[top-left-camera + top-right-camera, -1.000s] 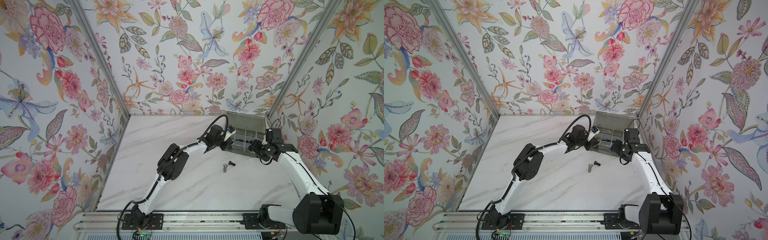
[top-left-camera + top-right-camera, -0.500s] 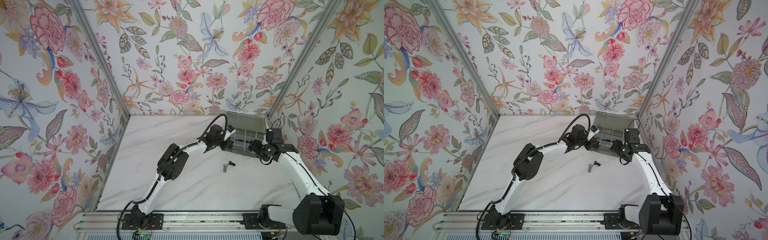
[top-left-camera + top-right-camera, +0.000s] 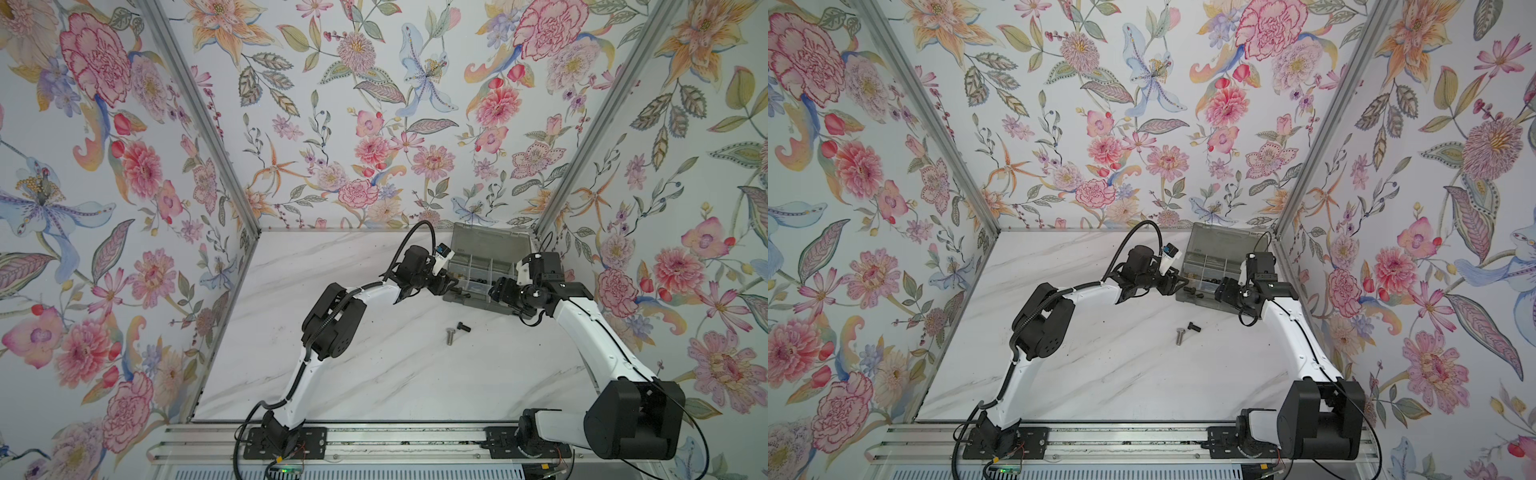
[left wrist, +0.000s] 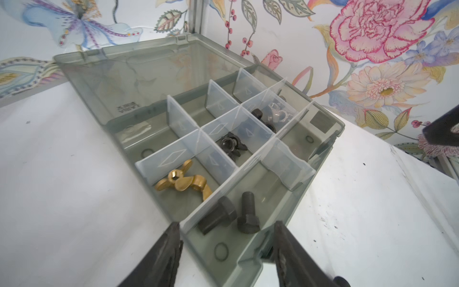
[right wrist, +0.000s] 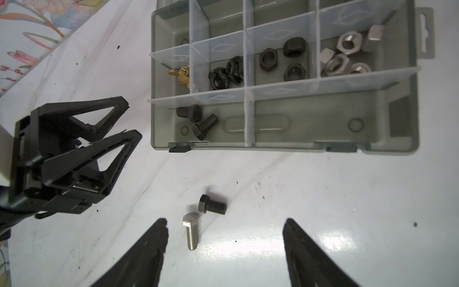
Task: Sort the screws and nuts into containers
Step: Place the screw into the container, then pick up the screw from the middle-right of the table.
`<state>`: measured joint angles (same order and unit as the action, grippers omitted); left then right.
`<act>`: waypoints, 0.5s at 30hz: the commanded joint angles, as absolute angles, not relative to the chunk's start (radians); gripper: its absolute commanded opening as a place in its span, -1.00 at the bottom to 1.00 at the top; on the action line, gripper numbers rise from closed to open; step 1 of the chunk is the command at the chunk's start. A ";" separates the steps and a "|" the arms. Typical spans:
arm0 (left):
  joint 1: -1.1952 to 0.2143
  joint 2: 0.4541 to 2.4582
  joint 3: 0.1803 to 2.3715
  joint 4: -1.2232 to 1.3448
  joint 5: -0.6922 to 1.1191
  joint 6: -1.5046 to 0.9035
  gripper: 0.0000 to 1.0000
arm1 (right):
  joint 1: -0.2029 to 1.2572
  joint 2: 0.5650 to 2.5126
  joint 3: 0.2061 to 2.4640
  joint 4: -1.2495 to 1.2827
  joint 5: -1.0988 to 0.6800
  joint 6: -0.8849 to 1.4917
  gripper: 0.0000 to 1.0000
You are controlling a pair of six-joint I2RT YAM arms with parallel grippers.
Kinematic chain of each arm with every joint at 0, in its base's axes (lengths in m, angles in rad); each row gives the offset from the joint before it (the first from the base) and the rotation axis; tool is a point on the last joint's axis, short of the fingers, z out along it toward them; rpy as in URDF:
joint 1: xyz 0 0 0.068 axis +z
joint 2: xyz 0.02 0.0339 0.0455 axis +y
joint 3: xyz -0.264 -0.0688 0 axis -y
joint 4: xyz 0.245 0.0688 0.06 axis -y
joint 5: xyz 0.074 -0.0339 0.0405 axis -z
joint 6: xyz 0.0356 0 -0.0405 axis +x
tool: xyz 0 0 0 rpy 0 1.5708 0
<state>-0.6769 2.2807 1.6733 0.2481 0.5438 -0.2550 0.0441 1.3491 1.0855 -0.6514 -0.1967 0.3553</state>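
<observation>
Smoky translucent organizer box (image 3: 490, 243) sits far right on the glossy marbled counter (image 3: 374, 374), two black hex-head screws (image 5: 206, 125) in its near-left compartment. The left jaws gape empty beside it. The right jaws are spread wide and empty. A threaded black screw (image 5: 212, 207) and a silver screw (image 5: 190, 233) lie loose nearer.

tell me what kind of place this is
Probably a robot test booth, not a home: left arm and right arm bolted to a metal rail at a marble-look table, floral panels in metal frames walling it in, and an organizer box of nuts and screws.
</observation>
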 commanded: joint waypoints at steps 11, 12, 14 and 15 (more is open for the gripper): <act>-0.598 1.991 1.388 0.165 0.441 -0.295 0.99 | 0.244 1.648 1.256 -0.809 -0.094 -0.181 0.51; -0.598 1.978 1.364 0.173 0.431 -0.299 0.99 | 0.253 1.661 1.254 -0.809 -0.084 -0.202 0.51; -0.595 1.950 1.318 0.191 0.418 -0.309 0.99 | 0.268 1.695 1.250 -0.808 -0.055 -0.239 0.51; -0.593 1.937 1.298 0.199 0.410 -0.311 0.99 | 0.271 1.707 1.247 -0.809 -0.049 -0.251 0.51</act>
<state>-0.5957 1.9919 1.3430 0.2085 0.4580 -0.2977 0.2626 1.6794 1.2362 -0.7643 -0.1062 -0.1390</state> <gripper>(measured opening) 0.994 0.754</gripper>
